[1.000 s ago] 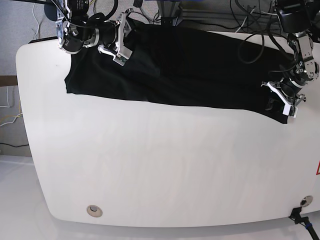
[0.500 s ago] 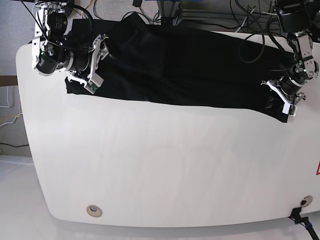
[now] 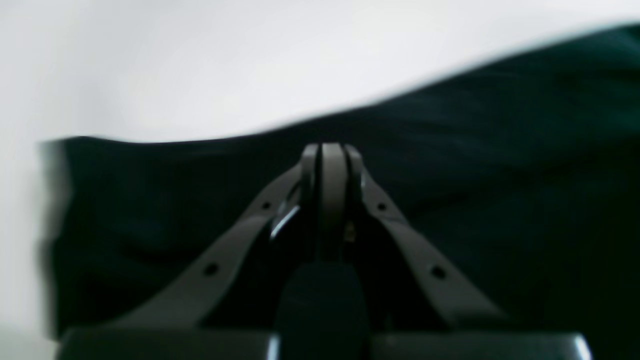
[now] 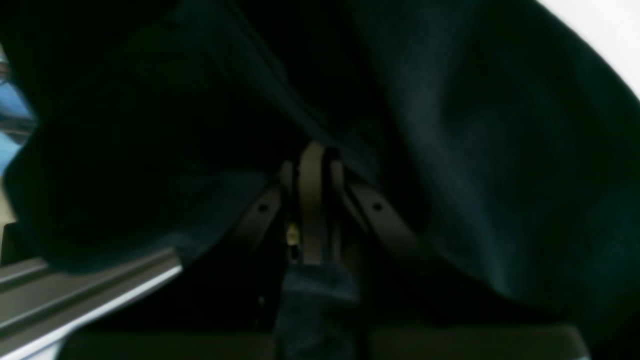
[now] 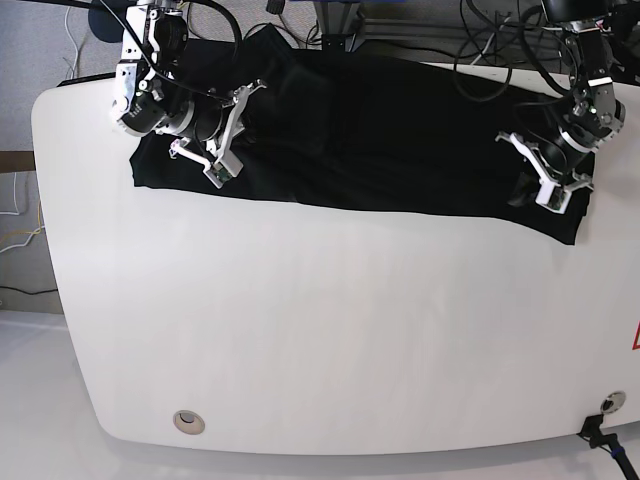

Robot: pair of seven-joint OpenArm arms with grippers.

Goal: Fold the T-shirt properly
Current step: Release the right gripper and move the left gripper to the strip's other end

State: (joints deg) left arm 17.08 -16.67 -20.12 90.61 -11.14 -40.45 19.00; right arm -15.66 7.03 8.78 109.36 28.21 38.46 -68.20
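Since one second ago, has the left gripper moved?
Yes. In the base view the left gripper has shifted up and inward over the T-shirt, away from the table's right edge.

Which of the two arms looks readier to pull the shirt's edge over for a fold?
Probably the left: its gripper sits by the T-shirt corner near the table edge; the right gripper sits further inside the cloth.

The right gripper points into dark folds of the T-shirt with its jaws pressed together — black cloth fills nearly the whole view, a pale strip of table shows far right, and a grey metal rail crosses near left.
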